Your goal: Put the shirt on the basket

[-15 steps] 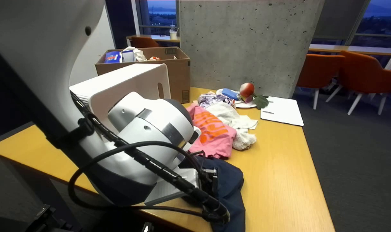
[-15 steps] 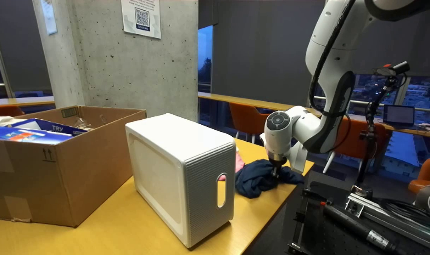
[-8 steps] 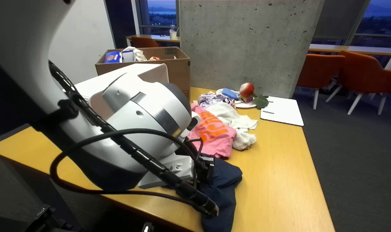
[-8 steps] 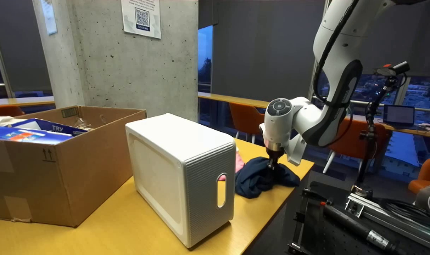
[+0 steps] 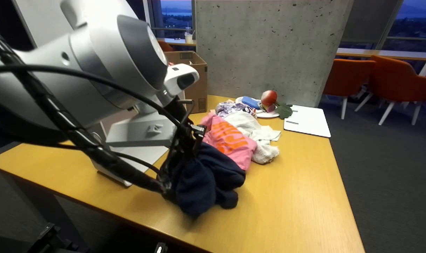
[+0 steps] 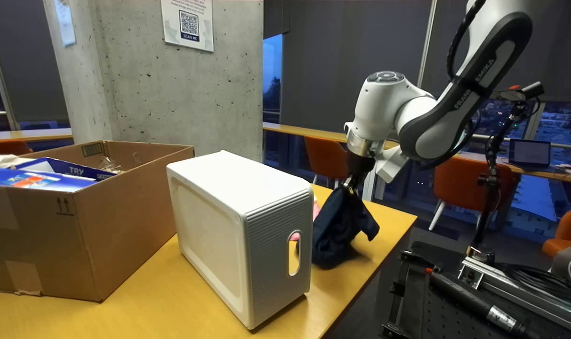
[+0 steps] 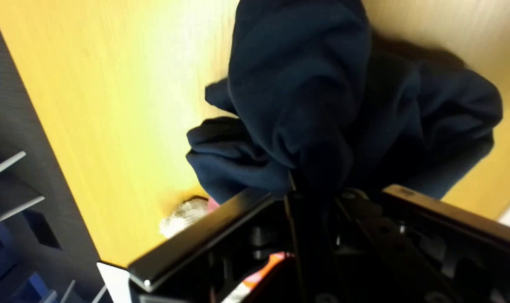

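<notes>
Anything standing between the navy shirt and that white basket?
Nothing visible: the gripper holds the shirt near the basket, though in an exterior view the arm hides part of the gap.

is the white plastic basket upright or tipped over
The basket is tipped on its side: in an exterior view, a solid wall faces up, its handle slot vertical.

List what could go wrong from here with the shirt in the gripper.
The gripper pinches only a small part of the shirt, so it may slip out. Most of it hangs loose and could catch on the basket. The basket lies on its side, so the shirt might slide off its flat top.
</notes>
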